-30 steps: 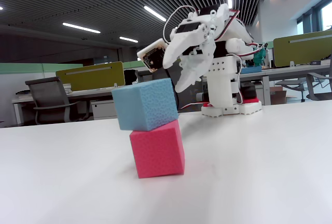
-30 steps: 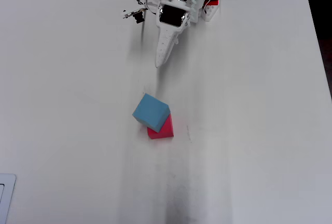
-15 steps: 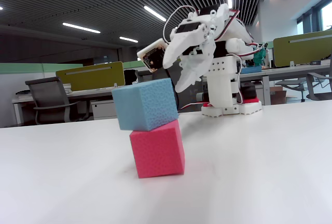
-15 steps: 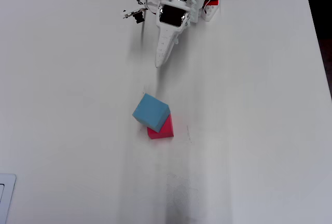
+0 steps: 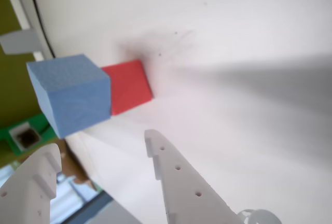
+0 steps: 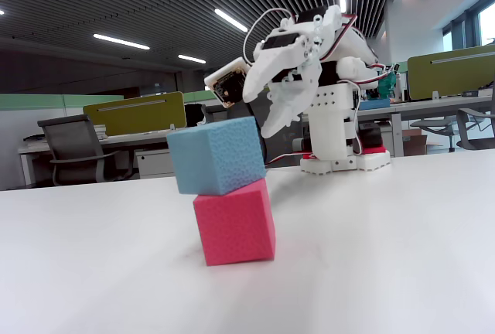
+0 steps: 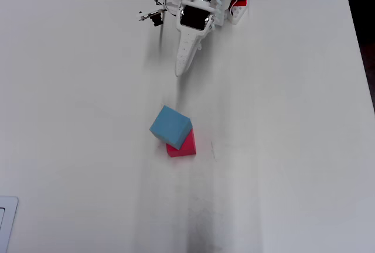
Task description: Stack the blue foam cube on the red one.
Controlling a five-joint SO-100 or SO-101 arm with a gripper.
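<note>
The blue foam cube (image 6: pixel 216 155) rests on top of the red one (image 6: pixel 234 226), shifted to the left and turned so that it overhangs. From above, the blue cube (image 7: pixel 170 125) covers most of the red cube (image 7: pixel 184 146). In the wrist view the blue cube (image 5: pixel 70 94) is in front of the red cube (image 5: pixel 127 86). My gripper (image 6: pixel 263 114) is open and empty, raised and pulled back from the stack toward the arm's base. It also shows in the overhead view (image 7: pixel 181 71) and the wrist view (image 5: pixel 101 143).
The stack stands near the middle of the white table (image 7: pixel 281 118). The arm's base (image 7: pixel 231 7) is at the far edge. A pale flat object (image 7: pixel 6 224) lies at the lower left corner. The table edge (image 5: pixel 78 156) runs along the left in the wrist view.
</note>
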